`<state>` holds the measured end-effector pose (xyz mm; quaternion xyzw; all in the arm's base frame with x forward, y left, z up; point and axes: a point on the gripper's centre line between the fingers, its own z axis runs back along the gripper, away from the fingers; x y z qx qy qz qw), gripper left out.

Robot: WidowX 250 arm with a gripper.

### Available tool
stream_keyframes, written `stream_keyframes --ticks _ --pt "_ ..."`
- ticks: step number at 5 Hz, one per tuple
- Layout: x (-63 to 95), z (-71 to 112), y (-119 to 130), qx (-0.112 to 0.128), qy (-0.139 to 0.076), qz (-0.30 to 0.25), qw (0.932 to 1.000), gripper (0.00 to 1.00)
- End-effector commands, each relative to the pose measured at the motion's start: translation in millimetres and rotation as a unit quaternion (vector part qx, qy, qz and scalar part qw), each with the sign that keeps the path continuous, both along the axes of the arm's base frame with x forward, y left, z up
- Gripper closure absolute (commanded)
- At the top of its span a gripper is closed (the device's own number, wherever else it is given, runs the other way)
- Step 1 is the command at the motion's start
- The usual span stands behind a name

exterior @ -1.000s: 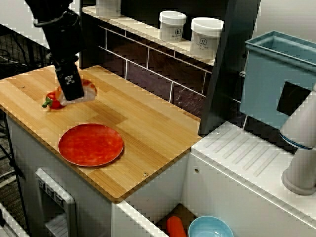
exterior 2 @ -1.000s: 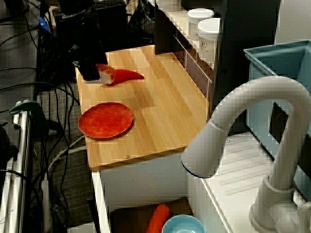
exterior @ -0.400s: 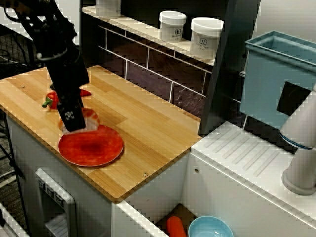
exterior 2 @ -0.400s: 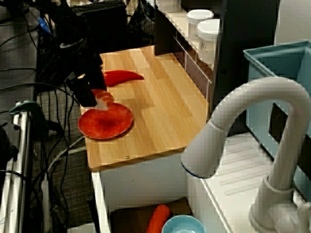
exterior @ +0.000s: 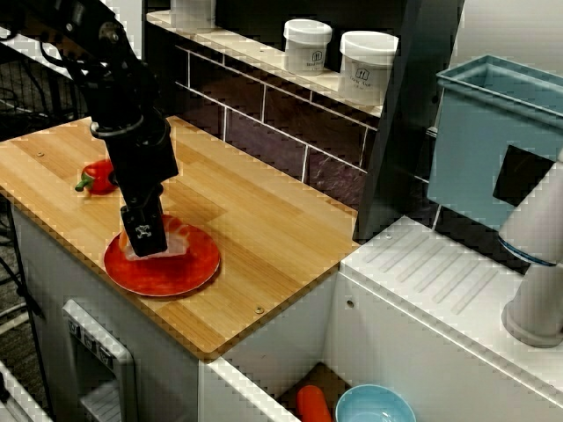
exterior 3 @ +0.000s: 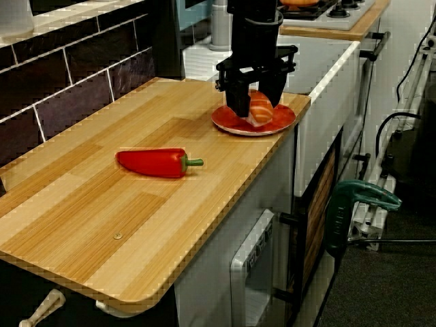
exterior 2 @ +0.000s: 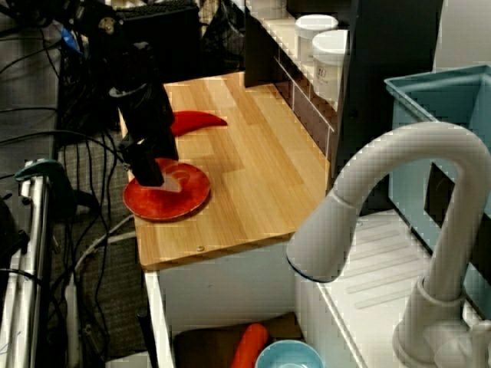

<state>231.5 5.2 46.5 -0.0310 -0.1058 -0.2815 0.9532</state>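
1. The salmon sushi piece (exterior 3: pixel 263 109) sits over the middle of the red plate (exterior 3: pixel 286 122), at or just above its surface; whether they touch I cannot tell
2. The hand (exterior 3: pixel 257 103) points straight down over the plate, its two dark fingers (exterior 3: pixel 238 102) clamped on either side of the sushi piece
3. The plate lies near the front edge of the wooden tabletop (exterior 3: pixel 102 211)
4. A red pepper (exterior 3: pixel 153 163) lies on its side on the tabletop, well apart from the plate
5. White jars (exterior: pixel 308 46) stand on a shelf behind the plate, across the tabletop
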Motion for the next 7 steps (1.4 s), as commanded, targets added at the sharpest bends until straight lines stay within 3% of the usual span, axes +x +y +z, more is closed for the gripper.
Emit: stream_keyframes --ticks 1,3,4,6,7 --pt "1.6 17.4 13 0.006 -0.013 0.014 0.9998 0.00" --pt "-0.1 31.9 22 -0.007 -0.018 0.026 0.9995 0.00" --pt "4.3 46.8 39 -0.025 -0.020 0.064 0.9975 0.00" --pt "24.4 60.9 84 -0.033 -0.017 0.159 0.9866 0.00" --pt "32.9 53.2 102 -0.038 0.000 0.186 0.9819 0.00"
